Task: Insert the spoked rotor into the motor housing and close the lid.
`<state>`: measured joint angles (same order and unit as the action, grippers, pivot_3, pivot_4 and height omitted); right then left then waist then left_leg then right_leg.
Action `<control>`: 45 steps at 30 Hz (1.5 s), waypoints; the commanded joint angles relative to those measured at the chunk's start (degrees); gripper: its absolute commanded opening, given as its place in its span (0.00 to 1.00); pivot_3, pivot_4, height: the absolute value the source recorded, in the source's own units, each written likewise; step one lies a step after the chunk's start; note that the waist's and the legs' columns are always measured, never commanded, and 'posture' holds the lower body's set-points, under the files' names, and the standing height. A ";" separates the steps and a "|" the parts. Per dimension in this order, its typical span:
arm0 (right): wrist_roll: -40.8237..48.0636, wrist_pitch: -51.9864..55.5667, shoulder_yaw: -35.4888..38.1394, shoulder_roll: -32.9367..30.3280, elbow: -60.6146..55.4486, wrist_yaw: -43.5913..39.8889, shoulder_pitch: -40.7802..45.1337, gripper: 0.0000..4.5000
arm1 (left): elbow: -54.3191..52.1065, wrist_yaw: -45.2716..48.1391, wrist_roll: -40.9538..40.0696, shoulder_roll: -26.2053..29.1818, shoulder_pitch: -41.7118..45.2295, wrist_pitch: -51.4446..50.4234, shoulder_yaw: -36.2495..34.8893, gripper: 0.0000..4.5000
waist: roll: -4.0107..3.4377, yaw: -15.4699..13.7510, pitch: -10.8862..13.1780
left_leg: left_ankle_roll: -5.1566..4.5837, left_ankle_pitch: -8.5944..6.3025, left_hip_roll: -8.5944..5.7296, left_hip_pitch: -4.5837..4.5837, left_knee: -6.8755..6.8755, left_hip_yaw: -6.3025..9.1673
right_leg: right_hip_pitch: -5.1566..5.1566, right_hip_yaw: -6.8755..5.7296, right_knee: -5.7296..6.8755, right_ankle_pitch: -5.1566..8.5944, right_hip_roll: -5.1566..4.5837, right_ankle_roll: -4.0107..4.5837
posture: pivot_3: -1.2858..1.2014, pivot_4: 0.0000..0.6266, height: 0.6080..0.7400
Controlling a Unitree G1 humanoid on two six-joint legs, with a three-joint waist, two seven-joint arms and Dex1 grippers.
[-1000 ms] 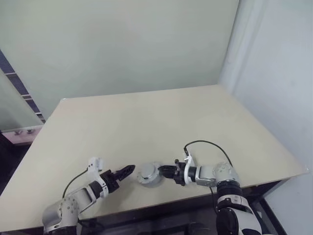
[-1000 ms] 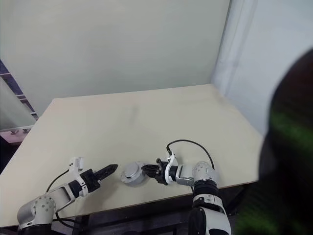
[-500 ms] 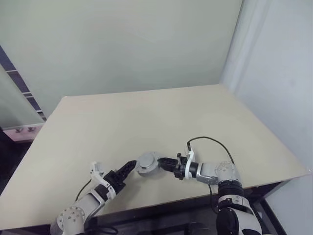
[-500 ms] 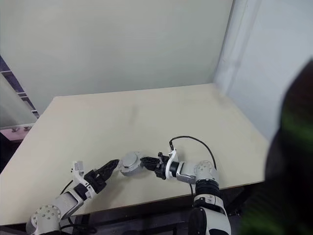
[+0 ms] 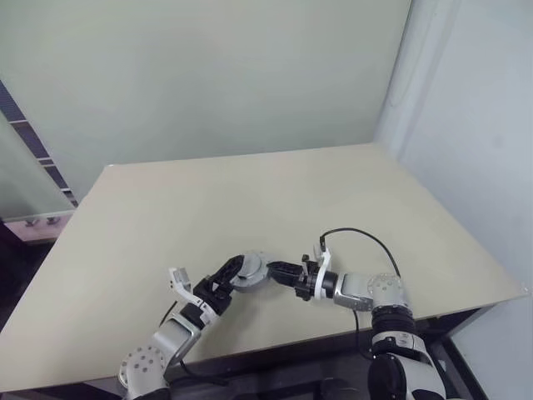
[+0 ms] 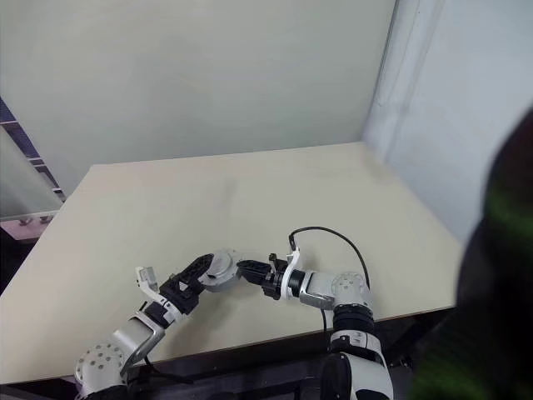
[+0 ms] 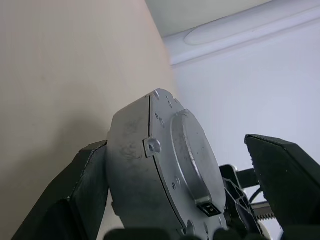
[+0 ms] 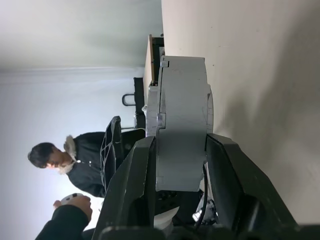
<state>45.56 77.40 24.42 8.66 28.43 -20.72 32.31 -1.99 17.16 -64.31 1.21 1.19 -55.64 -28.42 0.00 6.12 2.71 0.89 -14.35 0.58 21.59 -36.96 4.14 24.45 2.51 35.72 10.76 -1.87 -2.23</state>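
Now the right gripper (image 5: 273,270) clamps the closed grey motor housing (image 5: 249,272) by its edges, lifted just above the table (image 5: 250,192). Just beside the housing, the left gripper (image 5: 231,268) stands spread wide, one finger (image 7: 75,195) against its side, the other clear.

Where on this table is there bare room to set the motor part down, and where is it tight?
Bare tabletop runs from the grippers to the far edge by the wall, and out to both side edges. The only crowded spot is near the front edge, where the right gripper holds the grey motor housing off the surface and the open left gripper reaches around it.
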 commanded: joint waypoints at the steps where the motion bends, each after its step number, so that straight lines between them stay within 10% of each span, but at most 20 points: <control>1: 3.68 0.39 -0.46 3.77 -3.04 -0.56 2.59 0.27 | 0.32 0.56 -2.16 -0.33 1.03 0.19 1.32 1.00 | 0.00 0.00 0.00 | 0.00 0.00 0.00 0.00 0.00 0.00 | 0.00 0.00 0.00 0.00 0.00 0.00 | 0.52 0.00 1.00; 11: 4.31 -0.17 -0.77 3.33 -3.51 0.27 2.57 0.27 | 3.08 0.30 -4.06 -0.44 1.68 2.18 0.93 0.55 | 0.00 0.00 0.00 | 0.00 0.00 -0.01 0.00 -0.03 -0.01 | -0.01 0.02 0.00 0.00 0.00 0.00 | 0.52 0.00 1.00; 23: 2.29 -10.68 -6.94 2.94 -7.44 -3.07 0.04 0.27 | 7.62 2.72 -4.58 0.40 3.82 6.10 0.47 0.51 | 0.01 -0.05 0.00 | -0.01 0.00 -0.01 0.01 -0.04 0.02 | -0.03 0.02 0.02 0.00 0.02 0.00 | 0.52 0.00 1.00; 31: 2.87 -13.82 -7.07 2.27 -7.87 -2.37 -0.83 0.98 | 6.67 2.48 -6.25 -1.72 3.65 9.53 -0.68 0.45 | 0.01 -0.04 -0.01 | -0.01 0.00 -0.04 0.02 -0.06 0.02 | -0.04 0.08 0.00 -0.01 0.02 0.00 | 0.52 0.00 1.00; 37: -0.23 -17.63 -11.04 0.50 -9.58 -3.94 -2.19 1.00 | 4.49 1.14 -6.36 -3.41 3.46 12.80 -0.97 0.45 | 0.01 -0.02 -0.01 | -0.01 0.00 -0.04 0.01 -0.06 0.01 | -0.03 0.08 0.01 -0.01 0.02 0.00 | 0.52 0.00 1.00; 45: -20.79 -42.93 -34.46 -7.41 -18.87 -14.55 -8.77 1.00 | 2.40 -0.70 9.17 -0.36 6.32 28.80 1.81 0.45 | 0.03 -0.05 -0.02 | 0.01 0.01 -0.05 0.00 -0.07 0.00 | -0.04 0.10 0.01 -0.01 0.02 0.00 | 0.52 0.00 1.00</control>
<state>28.92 40.83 -6.06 1.94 12.80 -32.64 23.38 4.40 15.60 -58.99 -0.51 5.22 -31.75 -27.49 0.03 6.07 2.69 0.90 -14.33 0.52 21.59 -37.04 4.13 24.41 2.61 35.74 10.76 -1.84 -2.23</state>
